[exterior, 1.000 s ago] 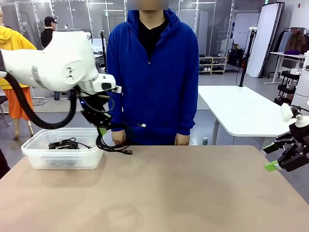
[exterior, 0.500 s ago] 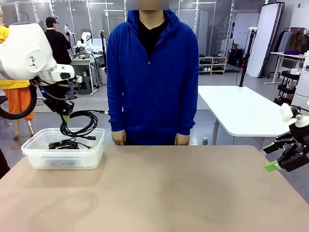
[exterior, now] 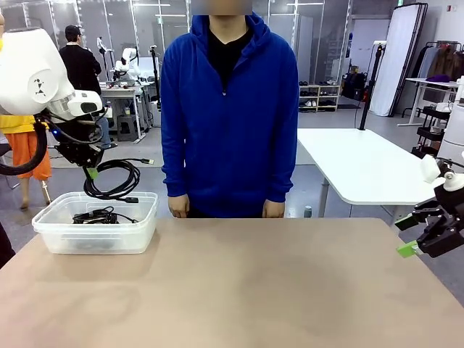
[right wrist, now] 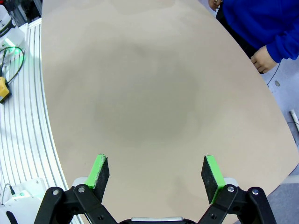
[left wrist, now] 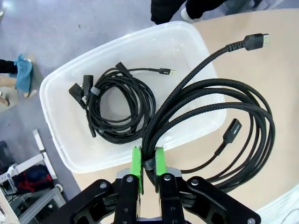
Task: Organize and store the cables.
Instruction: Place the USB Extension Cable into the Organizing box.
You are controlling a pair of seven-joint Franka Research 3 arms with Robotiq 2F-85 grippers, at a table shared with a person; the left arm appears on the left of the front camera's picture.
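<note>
Since a second ago the left arm has swung left from in front of the person, carrying a coil [exterior: 112, 180] with it; it now hangs above the bin [exterior: 51, 235] at the table's [exterior: 246, 290] far left. Right arm unchanged.

Left gripper [exterior: 90, 172]: jaws pinched tight on the coil's bundled strands, green pads pressing either side, seen close in the wrist view [left wrist: 147, 161]. Coil [left wrist: 219, 116] is braided black cord, loops dangling free, one plug sticking out sideways, another hanging near the loops. Wrist view puts part of the loop over the bin's rim [left wrist: 60, 88], the rest over the table.

Second coil [exterior: 96, 216] lies inside the bin, flat on the bottom [left wrist: 117, 107], thinner cord, several connectors at its edge.

Right gripper [exterior: 424, 235]: at the table's right edge, jaws spread wide, nothing between them; the wrist view [right wrist: 156, 172] looks down on bare tabletop.

Person [exterior: 228, 116] stands at the far side, hands down at the table edge.
</note>
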